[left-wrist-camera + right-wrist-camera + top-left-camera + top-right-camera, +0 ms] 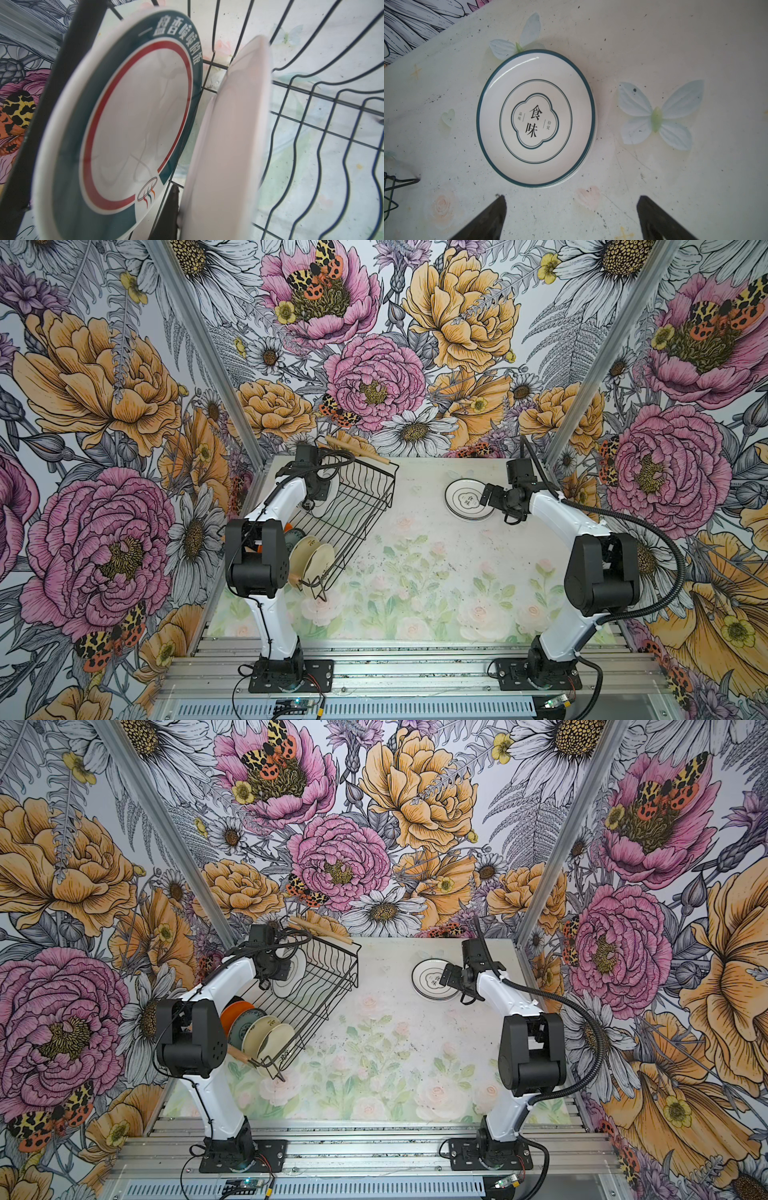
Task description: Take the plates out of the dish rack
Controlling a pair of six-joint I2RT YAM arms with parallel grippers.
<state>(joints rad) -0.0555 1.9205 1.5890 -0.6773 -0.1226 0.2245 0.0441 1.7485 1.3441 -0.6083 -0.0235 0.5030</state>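
Six or more plates stand on edge in the rack, which sits skewed on the left side of the table. An orange, a teal and two cream ones are at the near end, and two more are at the far end. There the left gripper reaches in. In the left wrist view its dark fingers lie either side of a pale, blurred plate. Whether the jaws have clamped on it I cannot tell. A banded plate stands just beside it. Well apart, on the right of the table, a stack of at least two teal-rimmed plates lies flat. The right gripper is near it, jaws wide apart and holding nothing.

What could go wrong, as I judge it: the glazed rim looks thin and slick, so a grip taken too near the edge may let the pale plate swivel or slip out on the lift. The banded plate is so close that a tilted lift could knock it over. If the rim catches on the rack, the light rack may be dragged or tipped, spilling the plates at its near end.
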